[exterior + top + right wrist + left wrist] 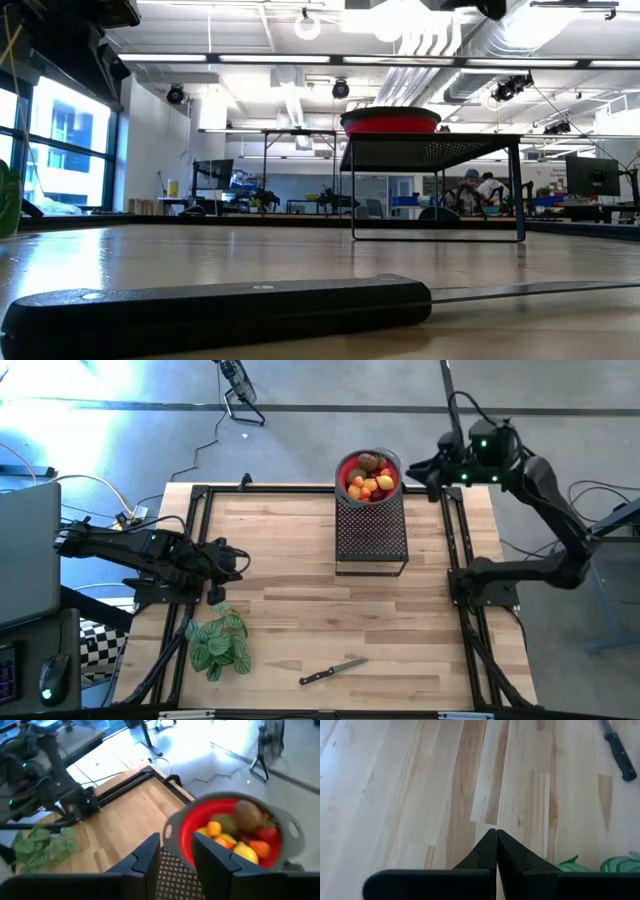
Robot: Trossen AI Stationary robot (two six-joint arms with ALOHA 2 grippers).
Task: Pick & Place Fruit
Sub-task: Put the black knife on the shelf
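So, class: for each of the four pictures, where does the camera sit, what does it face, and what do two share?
High: overhead, straight down; both arms, red bowl of fruit on black mesh stand.
Low: table height; black-handled knife.
Left wrist: shut left gripper over wooden table.
Right wrist: open right gripper before the bowl.
Shared: high and right wrist show green leafy plant.

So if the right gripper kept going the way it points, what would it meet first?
Most likely the red bowl of fruit on the mesh stand: the right gripper, jaws open, points at its near rim, though depth is unclear.

Dark jointed arms (150, 555), green lights near wrists.
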